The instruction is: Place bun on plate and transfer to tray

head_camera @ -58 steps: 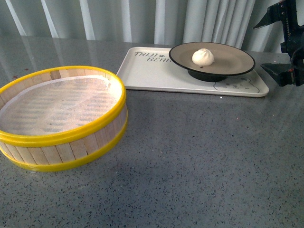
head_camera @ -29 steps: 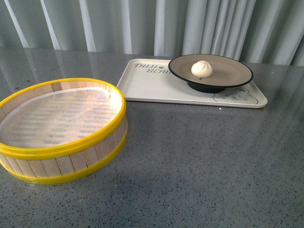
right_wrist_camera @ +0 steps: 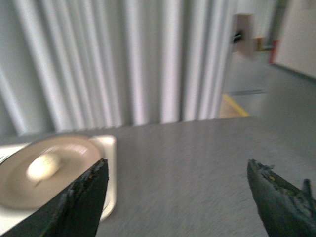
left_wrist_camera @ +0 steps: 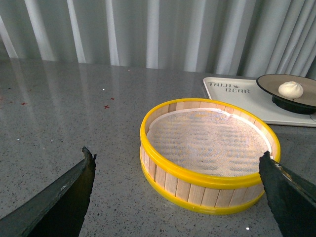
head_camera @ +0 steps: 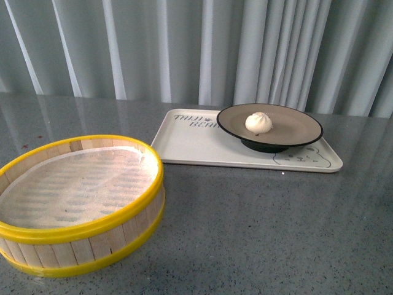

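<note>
The white bun [head_camera: 259, 122] sits on the black-rimmed beige plate [head_camera: 295, 126], and the plate stands on the cream tray [head_camera: 184, 144] at the back right of the grey table. Neither arm shows in the front view. My left gripper [left_wrist_camera: 177, 163] is open with nothing between its fingers, held near the table in front of the steamer basket; the bun [left_wrist_camera: 291, 89] and plate [left_wrist_camera: 269, 84] lie far beyond it. My right gripper [right_wrist_camera: 177, 173] is open and empty, off to one side of the tray; its blurred view shows the bun [right_wrist_camera: 43, 166] on the plate [right_wrist_camera: 74, 153].
An empty bamboo steamer basket [head_camera: 80, 203] with yellow rims stands at the front left, seen also in the left wrist view as the basket [left_wrist_camera: 210, 153]. Pleated grey curtains close off the back of the table.
The right gripper was at the right edge of the front view a second ago and has left it. The front view has tilted upward, so the table things sit lower in the frame.
</note>
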`<action>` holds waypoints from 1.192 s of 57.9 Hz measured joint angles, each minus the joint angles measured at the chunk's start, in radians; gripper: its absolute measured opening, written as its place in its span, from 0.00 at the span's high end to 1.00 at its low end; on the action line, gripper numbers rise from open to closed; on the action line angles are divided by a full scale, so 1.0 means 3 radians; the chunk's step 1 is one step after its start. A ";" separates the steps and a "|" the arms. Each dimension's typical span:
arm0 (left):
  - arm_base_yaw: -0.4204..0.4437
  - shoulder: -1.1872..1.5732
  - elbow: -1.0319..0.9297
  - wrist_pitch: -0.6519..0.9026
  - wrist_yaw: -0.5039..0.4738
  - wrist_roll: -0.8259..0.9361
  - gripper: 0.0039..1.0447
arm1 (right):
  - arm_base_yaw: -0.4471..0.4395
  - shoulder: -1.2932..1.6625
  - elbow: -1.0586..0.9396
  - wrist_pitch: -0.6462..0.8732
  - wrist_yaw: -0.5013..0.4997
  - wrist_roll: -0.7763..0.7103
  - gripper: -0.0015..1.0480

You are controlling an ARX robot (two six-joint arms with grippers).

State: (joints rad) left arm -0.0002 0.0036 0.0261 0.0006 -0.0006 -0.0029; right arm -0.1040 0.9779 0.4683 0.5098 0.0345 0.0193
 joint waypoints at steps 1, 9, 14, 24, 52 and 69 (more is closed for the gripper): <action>0.0000 0.0000 0.0000 0.0000 0.0000 0.0000 0.06 | 0.0006 -0.0113 -0.0093 -0.0066 -0.0159 -0.0006 0.29; 0.0000 -0.0001 0.0000 0.0000 0.0001 0.0000 0.06 | 0.0188 -0.0722 -0.0579 -0.0210 -0.0230 -0.0042 0.51; 0.0000 -0.0001 0.0000 0.0000 0.0001 0.0000 0.06 | 0.0327 -0.0959 -0.0774 -0.0186 -0.0134 -0.0046 0.72; 0.0000 -0.0001 0.0000 0.0000 0.0001 0.0000 0.06 | 0.0337 -0.1207 -0.1034 -0.0197 -0.0117 -0.0060 0.98; 0.0000 -0.0001 0.0000 0.0000 0.0001 0.0000 0.06 | 0.0340 -0.1848 -0.1363 -0.0501 -0.0118 -0.0056 0.98; 0.0000 -0.0001 0.0000 0.0000 0.0001 0.0000 0.06 | 0.0341 -0.2176 -0.1517 -0.0638 -0.0118 -0.0056 0.98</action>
State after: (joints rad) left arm -0.0002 0.0032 0.0261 0.0006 -0.0002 -0.0029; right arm -0.0017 0.3252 0.0132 0.3183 -0.0010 0.0025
